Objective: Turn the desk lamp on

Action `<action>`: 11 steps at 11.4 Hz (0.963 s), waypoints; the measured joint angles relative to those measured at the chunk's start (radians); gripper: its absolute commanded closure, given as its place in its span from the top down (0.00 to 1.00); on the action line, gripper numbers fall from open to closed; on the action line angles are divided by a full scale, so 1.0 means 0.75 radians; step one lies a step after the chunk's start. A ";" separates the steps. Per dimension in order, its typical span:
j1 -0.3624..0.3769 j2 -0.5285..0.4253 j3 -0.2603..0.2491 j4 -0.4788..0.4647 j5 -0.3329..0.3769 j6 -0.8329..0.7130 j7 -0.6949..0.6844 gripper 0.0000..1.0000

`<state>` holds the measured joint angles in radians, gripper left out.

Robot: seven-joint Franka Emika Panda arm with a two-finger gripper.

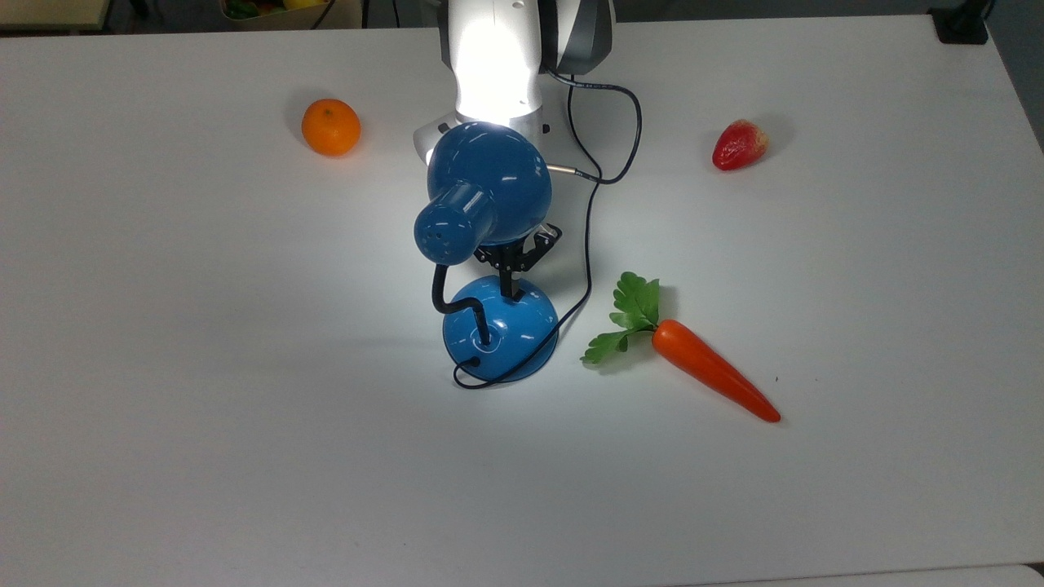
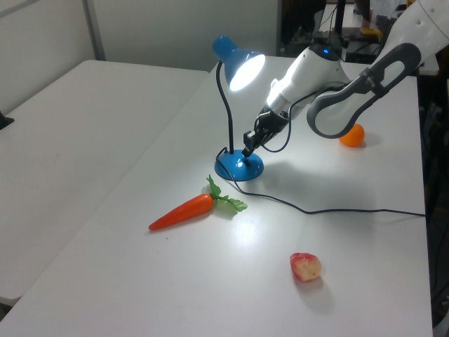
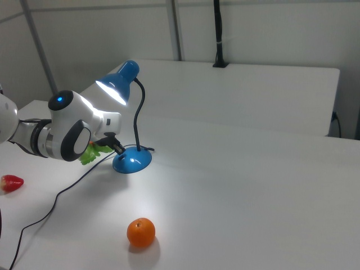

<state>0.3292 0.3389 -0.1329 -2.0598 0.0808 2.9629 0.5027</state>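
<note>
The desk lamp is lit, its blue cone shade (image 1: 489,183) shining onto my white arm and the table. A black gooseneck bends down to its round blue base (image 1: 502,330), which also appears as the base (image 2: 240,168) in the left view and the base (image 3: 132,162) in the right view. My gripper (image 1: 508,292) is shut, its black fingers pressed together and pointing down at the far side of the base. In the left view the gripper (image 2: 247,150) hangs just above the dome. The switch is hidden by the fingers.
A black cord (image 1: 591,244) runs from the lamp's base past my arm. A carrot (image 1: 710,368) lies right of the base in the top view. An orange (image 1: 330,126) and a strawberry (image 1: 739,144) sit farther back on the white table (image 1: 163,408).
</note>
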 measured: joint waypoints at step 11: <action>-0.066 -0.342 -0.005 -0.096 0.000 -0.459 -0.037 0.03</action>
<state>0.2799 0.0827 -0.1365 -2.1320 0.0807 2.6183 0.4748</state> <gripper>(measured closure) 0.982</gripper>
